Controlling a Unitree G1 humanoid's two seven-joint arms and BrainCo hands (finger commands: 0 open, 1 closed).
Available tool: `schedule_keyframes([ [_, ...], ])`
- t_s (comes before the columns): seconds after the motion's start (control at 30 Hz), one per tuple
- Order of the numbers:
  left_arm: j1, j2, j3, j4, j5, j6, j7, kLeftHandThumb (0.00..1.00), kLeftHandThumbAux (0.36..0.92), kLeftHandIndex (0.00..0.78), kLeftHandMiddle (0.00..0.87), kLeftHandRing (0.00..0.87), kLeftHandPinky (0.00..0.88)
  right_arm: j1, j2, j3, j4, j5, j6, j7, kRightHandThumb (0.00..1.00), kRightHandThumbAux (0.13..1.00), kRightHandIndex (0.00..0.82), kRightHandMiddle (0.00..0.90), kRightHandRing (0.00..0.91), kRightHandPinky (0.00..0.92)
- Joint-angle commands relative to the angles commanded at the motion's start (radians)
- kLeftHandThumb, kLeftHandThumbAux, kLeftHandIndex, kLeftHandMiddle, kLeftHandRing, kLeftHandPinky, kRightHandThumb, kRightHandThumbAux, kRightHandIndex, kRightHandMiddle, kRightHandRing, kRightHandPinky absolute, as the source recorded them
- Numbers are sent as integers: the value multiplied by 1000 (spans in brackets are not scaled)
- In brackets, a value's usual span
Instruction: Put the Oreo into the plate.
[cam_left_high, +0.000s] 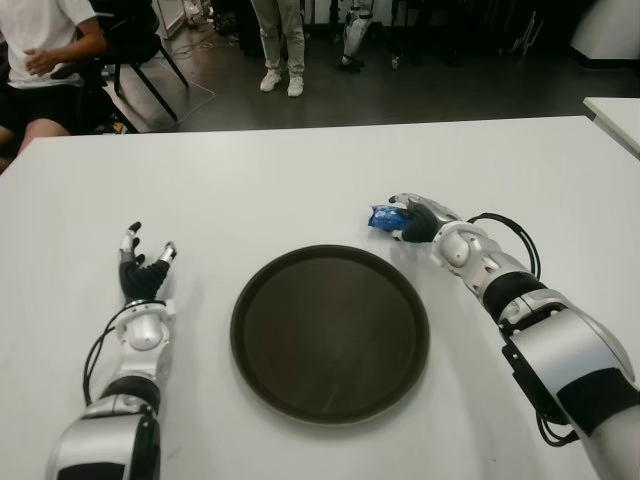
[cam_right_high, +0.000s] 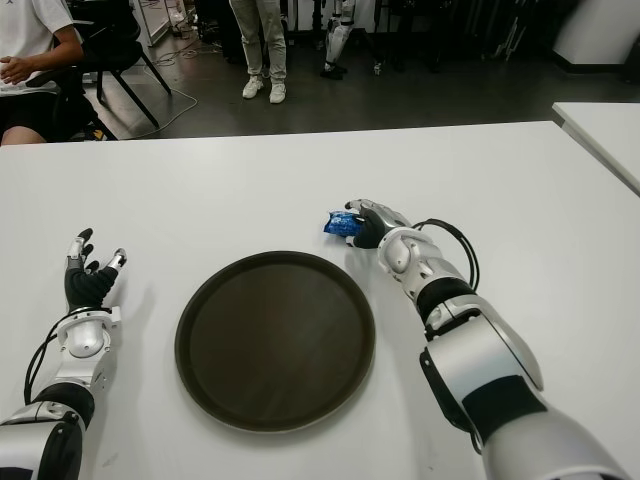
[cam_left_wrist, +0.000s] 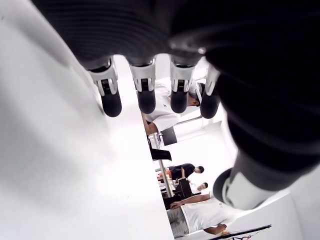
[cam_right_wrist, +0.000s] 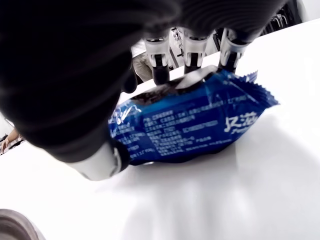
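At the centre of the white surface (cam_left_high: 300, 190) lies the dark round plate (cam_left_high: 330, 333), holding nothing. Just beyond its far right rim, the right hand (cam_left_high: 412, 218) has its fingers (cam_right_wrist: 160, 67) curled over the blue Oreo pack (cam_right_wrist: 192, 122), thumb against its near side, pack touching the surface. Left of the plate, the left hand (cam_left_high: 143, 268) shows with fingers spread, gripping nothing. Bare surface surrounds the plate

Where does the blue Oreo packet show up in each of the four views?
Left eye view: Oreo packet on the white table, at the right hand, just beyond the plate's far right rim.
Right eye view: same spot, right of centre.
Left wrist view: not in it.
Right wrist view: fills the centre, fingers over it.
Shared landmark: the dark round plate.
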Motion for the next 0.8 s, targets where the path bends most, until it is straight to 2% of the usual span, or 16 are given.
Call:
schedule_keyframes([
  [0.2, 0, 0, 1, 0, 1, 0, -3, 0, 747, 45, 46, 23, 19, 3, 1, -6, 0, 4, 3, -3, 462, 723, 0, 55, 53, 91],
  [0.53, -2, -1, 10, 1, -7, 7, -15, 0, 729, 39, 32, 8, 13, 3, -2, -2, -1, -6, -6, -4, 519, 725, 0, 50, 48, 98],
  [0.8, 0, 1, 8, 0, -1, -5, -19, 0, 744, 44, 42, 23, 25, 1, -4, 14, 0, -21, -3, -3, 523, 729, 0, 72, 76, 115],
])
